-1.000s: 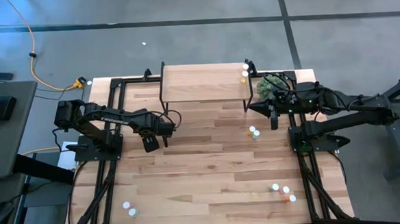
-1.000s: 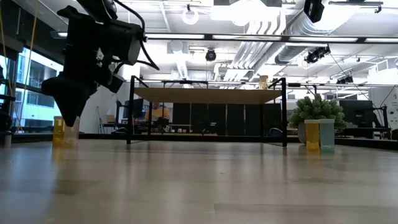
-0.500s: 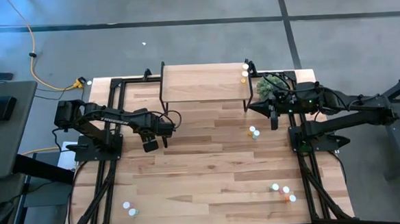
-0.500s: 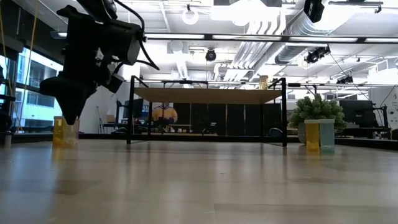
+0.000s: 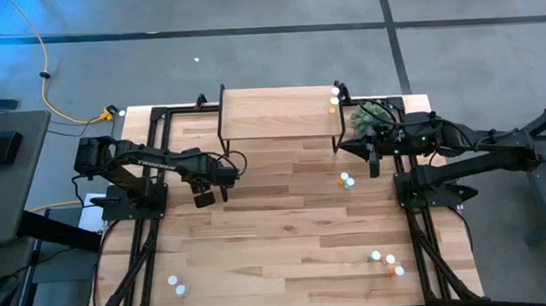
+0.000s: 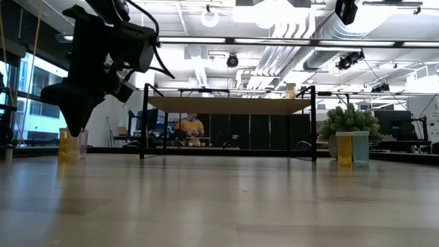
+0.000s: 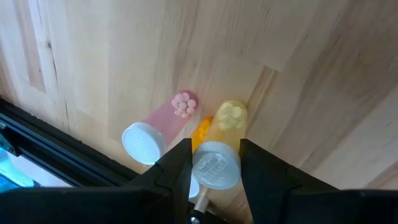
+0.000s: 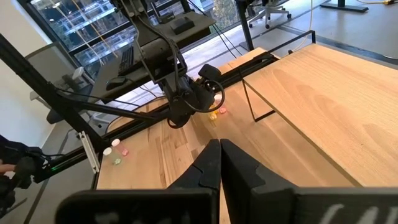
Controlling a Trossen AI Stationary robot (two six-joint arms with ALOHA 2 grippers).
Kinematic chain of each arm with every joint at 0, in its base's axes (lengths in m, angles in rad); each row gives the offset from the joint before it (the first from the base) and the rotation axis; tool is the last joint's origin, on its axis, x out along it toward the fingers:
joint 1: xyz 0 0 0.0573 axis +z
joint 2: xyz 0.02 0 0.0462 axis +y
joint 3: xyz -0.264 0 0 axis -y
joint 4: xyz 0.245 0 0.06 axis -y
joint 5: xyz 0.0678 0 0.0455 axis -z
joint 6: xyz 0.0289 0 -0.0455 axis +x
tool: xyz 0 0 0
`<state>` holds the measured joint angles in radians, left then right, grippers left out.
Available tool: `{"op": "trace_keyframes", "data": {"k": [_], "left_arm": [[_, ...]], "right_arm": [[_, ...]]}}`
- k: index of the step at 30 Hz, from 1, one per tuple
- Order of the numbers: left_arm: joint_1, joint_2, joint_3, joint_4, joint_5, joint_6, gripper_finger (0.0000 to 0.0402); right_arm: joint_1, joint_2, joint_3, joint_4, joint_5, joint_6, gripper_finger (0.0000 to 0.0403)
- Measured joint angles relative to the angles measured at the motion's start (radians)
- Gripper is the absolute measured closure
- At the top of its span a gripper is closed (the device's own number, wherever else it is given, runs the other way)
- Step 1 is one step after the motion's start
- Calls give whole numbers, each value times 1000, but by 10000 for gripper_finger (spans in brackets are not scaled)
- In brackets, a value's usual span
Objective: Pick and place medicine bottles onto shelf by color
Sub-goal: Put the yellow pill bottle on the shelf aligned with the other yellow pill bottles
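Observation:
My left gripper stands at the table's left, in front of the shelf's left leg, shut on a yellow medicine bottle with a white cap. Right beside it stand a pink bottle and an orange one. The low view shows the yellow bottle under the gripper. The shelf, light wood on black legs, stands at the far middle with two bottles on its right end. My right gripper hangs shut above the table by the shelf's right end. My left gripper pinches the yellow bottle at its white cap between its two fingers, one on each side. The fingers come from above, steeply slanted down. The bottle stands upright with its bottom on the table.
A green plant sits at the far right. Loose bottles stand at the middle right, near right and near left. Black frame rails run along both table sides. In the low view a person moves far behind the shelf.
My left gripper has stayed in place and its fingers have closed in on the yellow bottle's cap. The bottle stands where it was.

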<state>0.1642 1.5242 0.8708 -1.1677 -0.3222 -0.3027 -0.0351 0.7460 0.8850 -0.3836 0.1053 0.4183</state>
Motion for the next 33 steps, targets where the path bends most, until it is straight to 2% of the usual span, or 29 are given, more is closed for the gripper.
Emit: {"op": "trace_keyframes", "data": {"k": [10,22,29,33], "left_arm": [[0,0,69,-2,2,0,289],[0,0,195,-126,15,1,289],[-4,0,326,-182,249,65,289],[-11,0,447,-224,292,106,289]], "right_arm": [[0,0,0,0,-4,0,403],[0,0,0,0,-7,-19,403],[0,0,0,0,-8,-34,403],[0,0,0,0,-8,-38,403]]}}
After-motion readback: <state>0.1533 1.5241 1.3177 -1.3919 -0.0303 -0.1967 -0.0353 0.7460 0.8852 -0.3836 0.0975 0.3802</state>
